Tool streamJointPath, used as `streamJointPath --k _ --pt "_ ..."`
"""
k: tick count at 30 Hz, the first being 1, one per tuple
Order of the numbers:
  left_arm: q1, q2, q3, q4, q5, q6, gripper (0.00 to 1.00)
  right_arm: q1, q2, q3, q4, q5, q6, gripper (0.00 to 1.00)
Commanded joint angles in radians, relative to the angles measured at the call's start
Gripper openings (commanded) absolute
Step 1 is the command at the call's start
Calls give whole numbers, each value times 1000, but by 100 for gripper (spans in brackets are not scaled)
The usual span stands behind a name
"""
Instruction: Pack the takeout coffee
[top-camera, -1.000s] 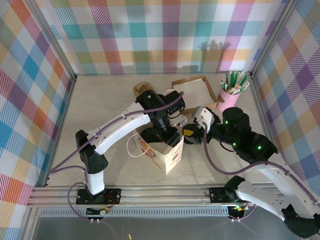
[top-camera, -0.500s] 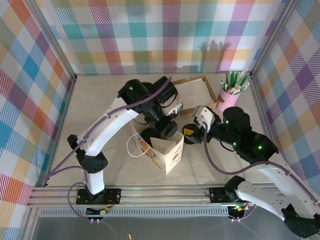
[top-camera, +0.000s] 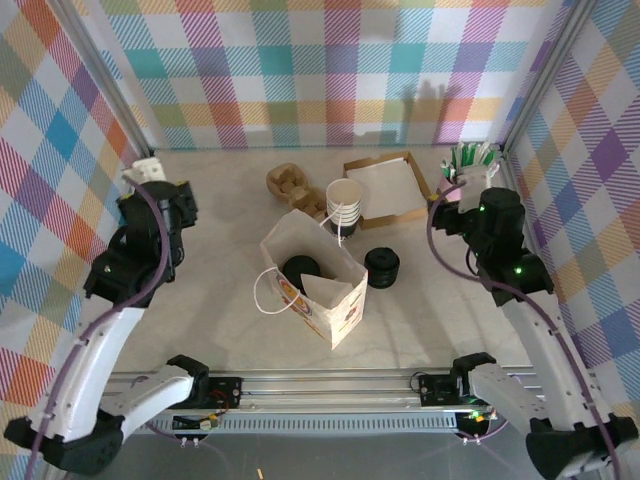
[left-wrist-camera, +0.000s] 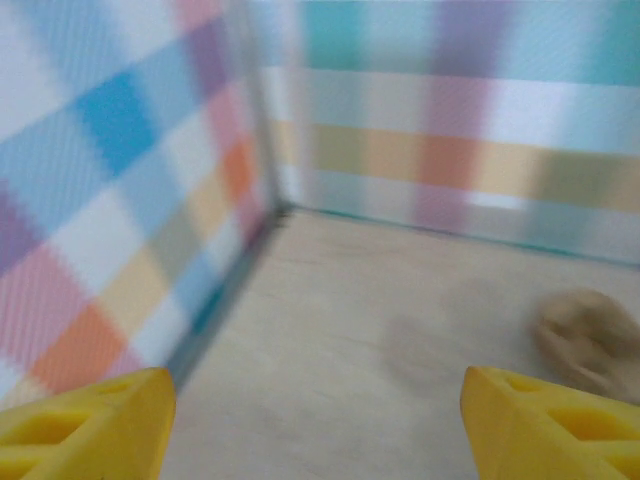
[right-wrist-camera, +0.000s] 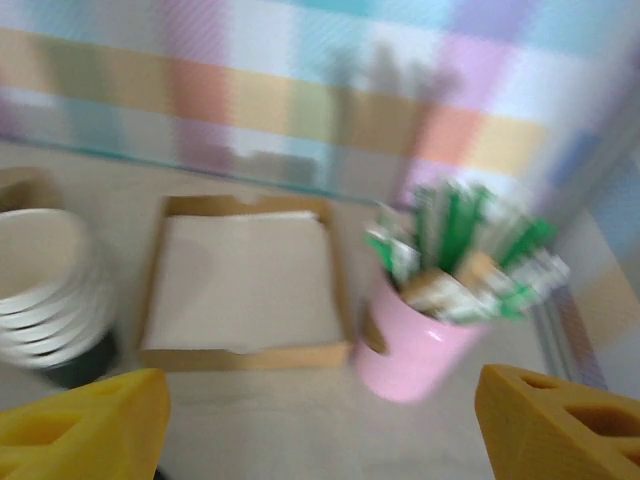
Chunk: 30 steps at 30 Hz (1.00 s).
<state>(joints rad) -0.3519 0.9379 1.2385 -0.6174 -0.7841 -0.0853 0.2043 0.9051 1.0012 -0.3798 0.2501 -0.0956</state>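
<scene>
Plaid walls, tan table. Coffee sits upright inside bag, black lid showing. Left gripper is far left of bag, jaws wide apart, empty. Right gripper is right of bag, also wide apart, empty. Packing looks done. Best move is likely to park both arms clear of bag, no sweeping across it, leave it standing. Counts: one bag, one coffee, one cup stack behind bag, one lid stack just right of bag, one tray, one pink cup, one unclear brown item.
</scene>
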Motion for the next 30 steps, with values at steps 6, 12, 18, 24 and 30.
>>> streamJointPath --k 6,12,18,24,30 --pt "153 97 -423 467 8 -16 76 -104 87 -385 413 -20 91 84" --pt "198 182 -648 795 267 -45 77 -135 166 -618 791 -109 -34 86" --pt "201 322 -763 1073 442 -8 80 -185 346 -597 936 -259 19 87" --pt "203 453 -821 1272 529 77 83 -200 482 -601 1112 -365 66 88" --pt "205 476 -835 1347 538 136 84 -202 617 -624 1243 -335 85 91"
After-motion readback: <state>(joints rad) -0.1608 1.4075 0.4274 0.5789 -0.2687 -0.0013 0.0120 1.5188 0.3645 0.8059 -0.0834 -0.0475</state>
